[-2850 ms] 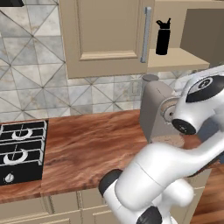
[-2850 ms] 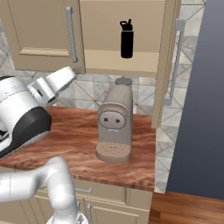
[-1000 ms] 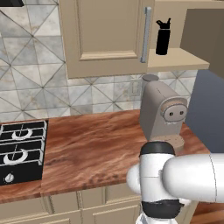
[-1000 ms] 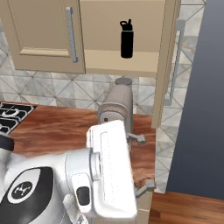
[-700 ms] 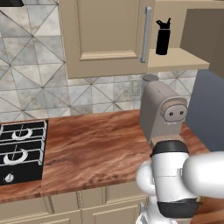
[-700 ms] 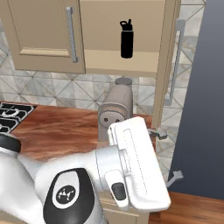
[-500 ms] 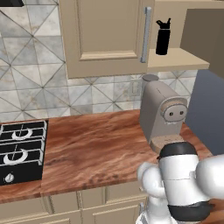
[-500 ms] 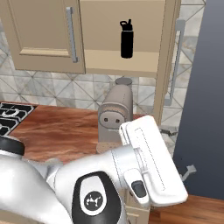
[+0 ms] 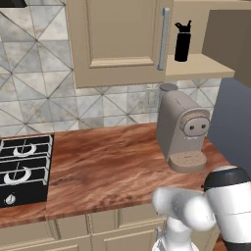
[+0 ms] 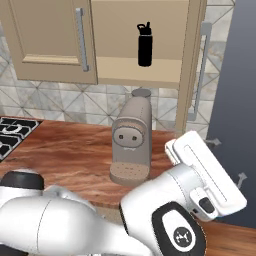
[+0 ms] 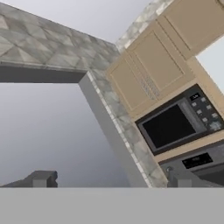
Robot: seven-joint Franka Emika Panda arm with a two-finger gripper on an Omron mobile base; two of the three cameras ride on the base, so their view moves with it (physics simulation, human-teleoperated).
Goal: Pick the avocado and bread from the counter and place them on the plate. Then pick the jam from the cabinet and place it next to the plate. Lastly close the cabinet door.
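The reddish-brown counter point(image 9: 108, 164) point(image 10: 65, 150) runs under the wall cabinets. Avocado, bread, plate and jam are out of view. The cabinet point(image 9: 196, 63) point(image 10: 142, 70) above the counter's right end stands open, its door point(image 10: 197, 65) swung out to the right. My gripper point(image 10: 228, 160) is open and empty, stretched past the counter's right end in front of a dark grey panel. In the hand view the gripper point(image 11: 111, 179) points at that grey panel and distant cupboards, with nothing between its fingertips point(image 11: 41, 178).
A beige coffee machine point(image 9: 184, 132) point(image 10: 131, 140) stands at the counter's right end. A black bottle point(image 9: 182, 41) point(image 10: 145, 44) sits on the open cabinet shelf. A black hob point(image 9: 22, 166) point(image 10: 12, 132) lies at the left. A built-in microwave point(image 11: 175, 124) shows far off.
The arm has swung from the left across the counter to the right, carrying the hand beyond the counter's right end. The jaws stayed open. The kitchen itself has not shifted.
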